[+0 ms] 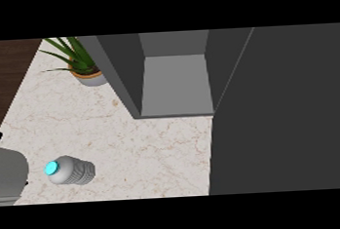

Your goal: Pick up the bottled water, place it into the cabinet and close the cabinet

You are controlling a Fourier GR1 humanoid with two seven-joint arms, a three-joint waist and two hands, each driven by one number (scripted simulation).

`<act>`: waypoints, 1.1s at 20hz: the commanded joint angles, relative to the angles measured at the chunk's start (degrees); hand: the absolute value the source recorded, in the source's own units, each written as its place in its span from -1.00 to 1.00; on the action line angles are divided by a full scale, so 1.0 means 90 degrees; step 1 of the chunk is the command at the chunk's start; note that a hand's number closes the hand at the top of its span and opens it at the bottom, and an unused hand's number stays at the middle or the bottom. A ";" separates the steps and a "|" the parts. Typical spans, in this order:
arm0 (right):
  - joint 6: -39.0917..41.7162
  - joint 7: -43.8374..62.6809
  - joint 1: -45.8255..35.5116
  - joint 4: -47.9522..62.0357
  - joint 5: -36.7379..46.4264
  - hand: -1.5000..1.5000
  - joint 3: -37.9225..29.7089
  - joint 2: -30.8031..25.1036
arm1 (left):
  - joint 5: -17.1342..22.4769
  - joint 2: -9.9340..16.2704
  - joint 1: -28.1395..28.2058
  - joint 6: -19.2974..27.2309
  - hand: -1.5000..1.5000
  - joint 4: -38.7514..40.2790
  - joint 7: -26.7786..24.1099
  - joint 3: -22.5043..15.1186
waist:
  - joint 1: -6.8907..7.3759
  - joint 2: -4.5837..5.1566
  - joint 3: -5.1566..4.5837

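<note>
The bottled water point(71, 171) stands on the pale marble counter at the lower left, seen from above: a ribbed, translucent grey body with a bright cyan cap facing up and slightly left. The cabinet point(177, 82) is dark grey and open, its lighter grey inner shelf visible, with its door point(281, 110) swung out along the right side
</note>
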 commanded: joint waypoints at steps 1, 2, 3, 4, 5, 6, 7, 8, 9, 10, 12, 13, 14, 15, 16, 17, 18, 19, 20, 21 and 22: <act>0.0525 -0.0041 0.1072 -0.0850 -0.0743 -1.00 -0.0322 -0.0337 | 0.0896 0.0464 0.0574 -0.0671 -1.00 0.0224 0.0081 0.0770 | -0.0055 0.0001 0.0007; 0.0283 0.0045 0.1109 -0.1063 -0.0173 -1.00 0.0198 -0.0051 | 0.0927 0.0648 0.0224 -0.0539 -1.00 0.0416 0.0268 0.0896 | -0.0072 0.0014 0.0003; 0.0277 -0.0006 0.1037 -0.0960 0.0067 -1.00 0.0395 -0.0012 | 0.1046 0.0757 0.0543 -0.0824 -1.00 0.0263 0.0259 0.1096 | -0.0029 0.0011 0.0003; 0.0337 -0.0220 0.1209 -0.0847 0.0014 -1.00 0.0365 0.0027 | 0.0616 0.0528 0.0633 -0.0954 -1.00 0.0398 0.0072 0.1104 | -0.0040 0.0015 0.0003; 0.0260 0.0005 0.1282 -0.1046 0.0207 -1.00 0.0646 0.0029 | -0.0008 0.0344 0.0263 -0.0952 -1.00 0.0840 -0.0103 0.0894 | -0.0082 0.0023 -0.0001; 0.0063 0.0140 0.1104 -0.1136 0.0259 -1.00 0.0740 0.0125 | 0.0214 0.0443 0.0489 -0.0871 -1.00 0.0572 0.0169 0.0950 | -0.0047 0.0023 0.0000; 0.0385 -0.0095 0.1645 -0.1314 0.0028 -1.00 0.0639 -0.0105 | 0.0338 0.0388 0.0929 -0.0970 -1.00 0.0262 0.0198 0.1054 | -0.0052 0.0004 0.0003; 0.0274 -0.0101 0.1551 -0.1242 0.0121 -1.00 0.0602 -0.0049 | 0.0380 0.0447 0.0568 -0.0752 -1.00 0.0374 0.0424 0.0963 | -0.0071 0.0019 0.0004; 0.0241 -0.0191 0.1707 -0.1273 0.0282 -1.00 0.0940 0.0063 | -0.0116 0.0421 0.0213 -0.0882 -1.00 0.0979 0.0164 0.0975 | -0.0119 0.0023 -0.0001; 0.0514 -0.0492 0.2033 -0.1281 0.0017 -1.00 0.0490 -0.0226 | -0.0045 0.0408 0.0594 -0.1171 -1.00 0.1114 0.0092 0.1090 | -0.0130 0.0009 0.0001; 0.0360 -0.0438 0.1881 -0.1301 0.0196 -1.00 0.0765 -0.0070 | -0.0362 0.0146 0.0351 -0.1367 -1.00 0.1479 -0.0125 0.0907 | -0.0103 0.0025 -0.0003; 0.0521 -0.0809 0.1922 -0.0976 0.0222 -1.00 0.0639 -0.0115 | -0.0492 0.0181 -0.0086 -0.1074 -1.00 0.1591 0.0096 0.0698 | -0.0133 0.0030 0.0001; 0.0429 -0.0424 0.2043 -0.1528 0.0132 -1.00 0.0636 -0.0236 | -0.0546 0.0135 -0.0034 -0.1095 -1.00 0.1647 0.0021 0.0751 | -0.0137 0.0028 -0.0002; 0.0655 -0.0956 0.2466 -0.1305 0.0438 -1.00 0.0962 -0.0203 | -0.0767 0.0034 0.0193 -0.1433 -1.00 0.1913 -0.0254 0.0835 | -0.0153 0.0012 -0.0003; 0.0582 -0.0854 0.2451 -0.1454 0.0186 -1.00 0.0729 -0.0257 | -0.0771 0.0082 0.0042 -0.1242 -1.00 0.1839 -0.0032 0.0743 | -0.0144 0.0020 0.0000; 0.0483 -0.0687 0.2701 -0.1722 0.0374 -1.00 0.1116 -0.0204 | -0.0860 0.0179 -0.0052 -0.1388 -1.00 0.2000 -0.0042 0.0688 | -0.0179 0.0016 -0.0005; 0.0502 -0.0941 0.2600 -0.1425 0.0552 -1.00 0.1146 -0.0169 | -0.1098 0.0305 -0.0437 -0.1377 -1.00 0.2630 -0.0155 0.0811 | -0.0204 0.0027 -0.0007; 0.0540 -0.0798 0.2624 -0.1699 0.0330 -1.00 0.1040 -0.0305 | -0.1411 0.0119 -0.0399 -0.1463 -1.00 0.2845 -0.0305 0.0644 | -0.0221 0.0031 -0.0011; 0.0559 -0.1064 0.2687 -0.1503 0.0148 -1.00 0.0775 -0.0283 | -0.1472 0.0051 -0.0499 -0.1368 -1.00 0.2878 -0.0253 0.0570 | -0.0185 0.0030 -0.0003; 0.0557 -0.1091 0.2860 -0.1571 0.0501 -1.00 0.1048 -0.0280 | -0.1335 -0.0034 -0.0296 -0.1480 -1.00 0.2836 -0.0162 0.0451 | -0.0169 0.0020 -0.0003; 0.0660 -0.0920 0.2879 -0.1735 0.0142 -1.00 0.0786 -0.0501 | -0.1699 0.0039 -0.0581 -0.1712 -1.00 0.3405 -0.0521 0.0492 | -0.0201 0.0034 -0.0009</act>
